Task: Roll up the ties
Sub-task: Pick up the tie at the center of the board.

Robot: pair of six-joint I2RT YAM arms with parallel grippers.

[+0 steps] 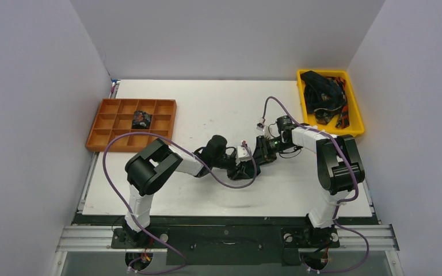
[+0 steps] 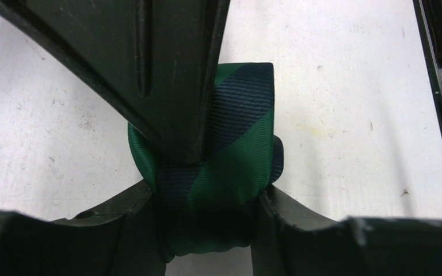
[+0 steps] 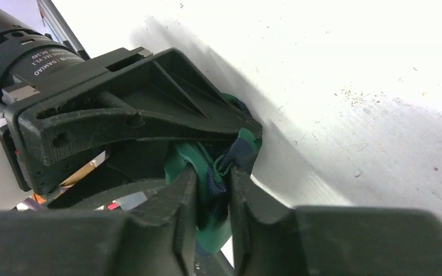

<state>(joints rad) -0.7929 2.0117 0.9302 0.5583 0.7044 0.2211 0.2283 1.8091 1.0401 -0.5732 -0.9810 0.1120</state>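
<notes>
Both arms meet in the middle of the tabletop (image 1: 207, 103), and the tie (image 2: 230, 144), green with navy stripes, sits bunched between them as a half-made coil. The left end effector (image 2: 207, 198) is closed on it: in the left wrist view its two fingers press against the coil from the left and right sides of the frame. The right end effector (image 3: 213, 172) is also clamped on the fabric, pinching a fold at the coil's edge. It comes in from the opposite side, and one of its fingers (image 2: 149, 69) drops in from the top of the left wrist view.

The bit that matters, I think, is that the tie lies straight ahead of the left end effector. The band runs up the frame away from it, with its squared-off end near top centre, so the long axis points toward the right arm. I'd guess the roll axis goes across the frame, between the left fingers, but the coil is too squashed to be sure. Neither arm is really nearer, since both are touching it.

One rolled tie (image 1: 141, 119) sits in a compartment of the orange tray (image 1: 101, 123) at upper left. The loose ties (image 1: 322, 92) are piled in the yellow bin (image 1: 322, 72) at upper right. My read is that the job is at an early stage.
</notes>
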